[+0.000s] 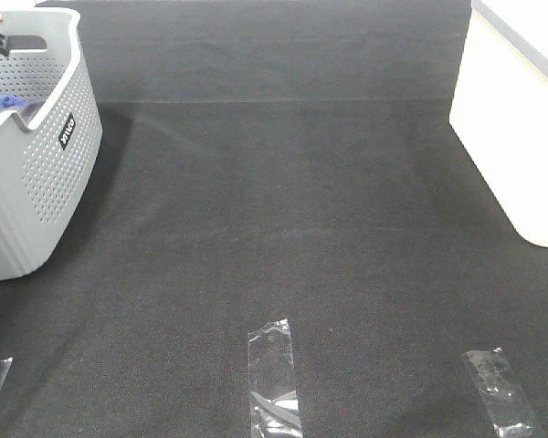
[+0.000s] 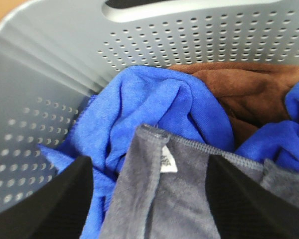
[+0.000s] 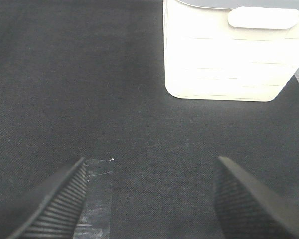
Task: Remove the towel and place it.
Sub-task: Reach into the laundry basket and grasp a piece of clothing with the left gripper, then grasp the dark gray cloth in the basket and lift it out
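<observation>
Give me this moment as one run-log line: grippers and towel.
left gripper: open, astride towel | towel: in basket, not yet lifted | right gripper: open, empty, above mat

Seen from high up, the basket [image 1: 36, 182] runs off the left edge, and its wall hides nearly all inside. The white bin [image 1: 511, 119] is cut by the right edge. In the left wrist view the towel [image 2: 179, 199] runs off the frame; its tag [image 2: 168, 160] is too blurred to read.
</observation>
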Motion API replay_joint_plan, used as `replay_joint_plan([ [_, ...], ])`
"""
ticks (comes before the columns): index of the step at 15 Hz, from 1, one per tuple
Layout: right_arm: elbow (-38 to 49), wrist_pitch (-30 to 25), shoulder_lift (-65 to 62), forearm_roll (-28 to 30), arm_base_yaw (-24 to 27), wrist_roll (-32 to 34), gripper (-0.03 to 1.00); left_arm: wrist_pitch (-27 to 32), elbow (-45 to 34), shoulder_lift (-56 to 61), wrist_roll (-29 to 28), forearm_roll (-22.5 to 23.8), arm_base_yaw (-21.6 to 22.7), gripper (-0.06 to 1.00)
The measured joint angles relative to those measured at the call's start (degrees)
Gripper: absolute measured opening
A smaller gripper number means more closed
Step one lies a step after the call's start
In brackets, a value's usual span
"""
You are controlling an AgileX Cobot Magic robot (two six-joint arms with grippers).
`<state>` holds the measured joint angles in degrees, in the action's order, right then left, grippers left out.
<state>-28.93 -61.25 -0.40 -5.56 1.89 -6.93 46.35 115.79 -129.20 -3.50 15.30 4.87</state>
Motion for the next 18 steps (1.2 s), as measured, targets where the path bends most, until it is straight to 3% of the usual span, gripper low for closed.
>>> replay_joint_plan([
  [16,0.0,0.0,0.0,0.0,0.0,0.0,0.67,-4.7,1.5,-7.4,-0.6,-1.7,2.7,0.61],
  [18,0.0,0.0,0.0,0.0,0.0,0.0,0.67,-5.6,1.5,-7.4,-0.6,-1.9,2.7,0.53],
])
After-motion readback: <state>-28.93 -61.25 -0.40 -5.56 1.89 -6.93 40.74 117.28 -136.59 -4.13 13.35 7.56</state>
